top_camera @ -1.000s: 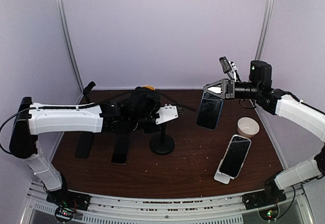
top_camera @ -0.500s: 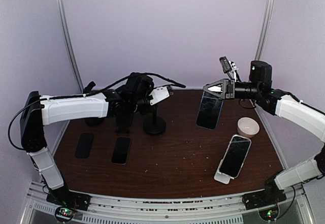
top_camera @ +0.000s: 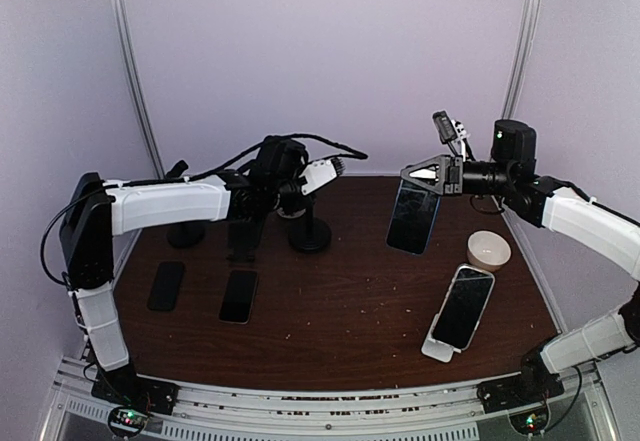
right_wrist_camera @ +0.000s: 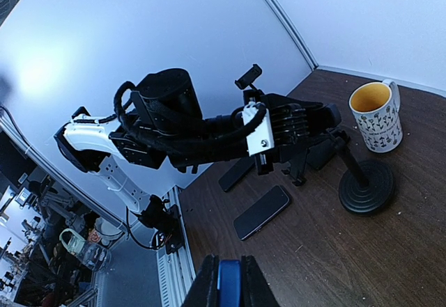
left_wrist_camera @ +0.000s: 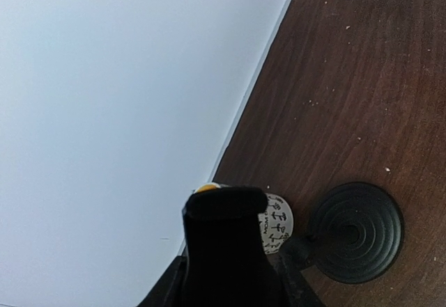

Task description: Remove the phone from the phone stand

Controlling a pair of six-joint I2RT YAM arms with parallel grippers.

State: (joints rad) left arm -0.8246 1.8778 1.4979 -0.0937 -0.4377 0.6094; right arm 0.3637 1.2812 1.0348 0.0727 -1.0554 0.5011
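My right gripper (top_camera: 424, 175) is clamped tight on the top edge of a black glossy rectangular phone (top_camera: 413, 217). The phone hangs upright in the air over the right rear part of the dark brown wooden table (top_camera: 340, 331), touching nothing else. From the right wrist camera I see only its thin blue-tinted edge pinched between the fingers (right_wrist_camera: 209, 285).

My left gripper (top_camera: 325, 173) is stretched out to the back of the table, set narrow. From the right wrist view it looks closed on the top of the black metal phone stand with a round ridged base (top_camera: 310, 238), well apart from the phone and holding the stand. The left wrist camera shows one of its black fingers (left_wrist_camera: 221, 251) with that base (left_wrist_camera: 357, 232) just beside it; I cannot tell for certain whether the base sits on the wood.

A white mug with a yellow inside (right_wrist_camera: 376, 115) stands at the back wall, just behind the stand. A small white round bowl (top_camera: 489, 249) sits near the right edge. In front of it a second dark phone (top_camera: 462, 307) leans in a white plastic stand (top_camera: 437, 350). Two dark phones (top_camera: 238, 295) lie flat side by side on the left of the table.
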